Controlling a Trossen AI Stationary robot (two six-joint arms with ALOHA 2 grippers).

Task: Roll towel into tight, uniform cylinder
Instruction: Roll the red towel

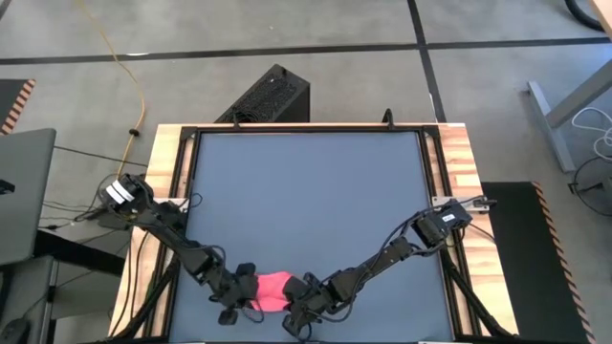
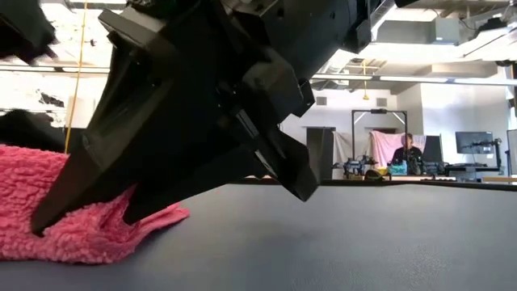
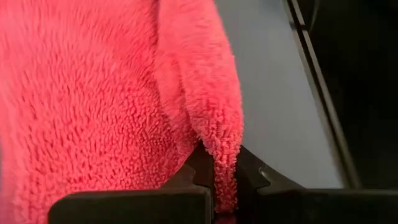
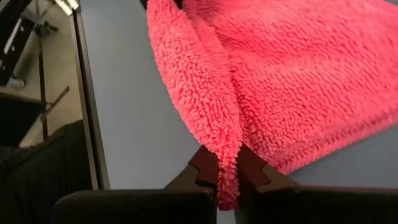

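Both pincers are clamped on the bright pink fluffy towel [image 1: 274, 290]. Left pincer [image 3: 225, 180]: its two dark fingers are pressed together on a hanging fold of the cloth, the pinched edge running straight down between the fingertips, with the rest of the pile filling most of that wrist view. Right pincer [image 4: 228, 176]: the same picture from the other end, fingers drawn in tight on a thick fold of the loopy fabric, the remaining cloth spread out beyond it on the dark grey surface [image 1: 316, 191].

From above, the towel sits at the near edge of the surface, close to its middle, bunched into a small lump between the left pincer [image 1: 245, 286] on one side and the right pincer [image 1: 304, 291] on the other. Its longer side runs left to right, from one pincer to the other, along the near edge. It is crumpled, not a neat cylinder.

At table height, one big dark pincer [image 2: 89, 212] fills the foreground with its tips down on the pink cloth [image 2: 48, 218], which lies on the surface; which arm this one is I cannot tell from that view.

No tag, brand or writing can be read on the towel or the arms.

Far behind, a person [image 2: 408, 152] sits at a bench in the room
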